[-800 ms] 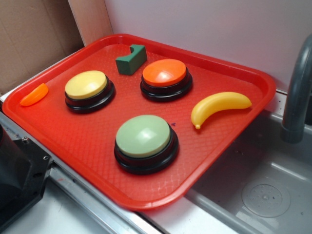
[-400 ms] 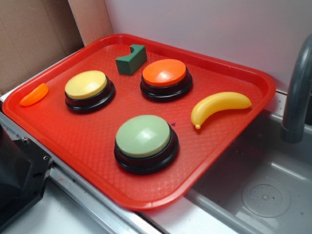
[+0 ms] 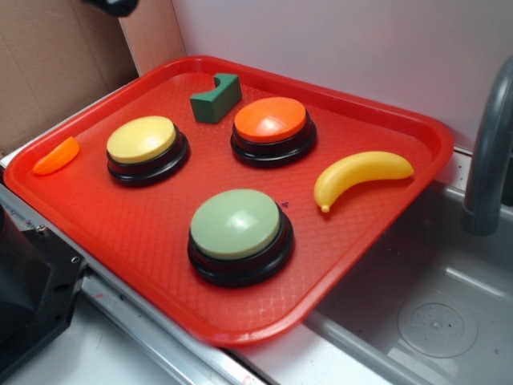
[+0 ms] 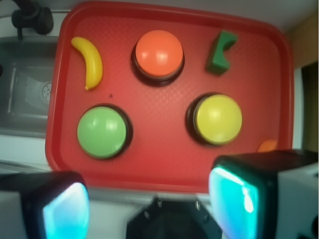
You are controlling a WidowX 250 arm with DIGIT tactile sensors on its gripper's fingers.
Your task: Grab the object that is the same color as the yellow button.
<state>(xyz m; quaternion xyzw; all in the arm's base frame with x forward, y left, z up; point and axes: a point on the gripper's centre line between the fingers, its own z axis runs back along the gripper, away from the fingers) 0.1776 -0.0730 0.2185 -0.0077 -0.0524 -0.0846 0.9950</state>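
We see the tray (image 3: 401, 208) obliquely from one corner outside; our wrist view looks straight down on the same tray (image 4: 159, 164) from high up.

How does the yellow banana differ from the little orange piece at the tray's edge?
The banana is yellow, long and curved; the orange piece is a short wedge. The banana looks clearly bigger. It lies beside the orange button, while the orange piece sits at the rim of the tray, past the yellow button. Both are glossy and lie untouched.
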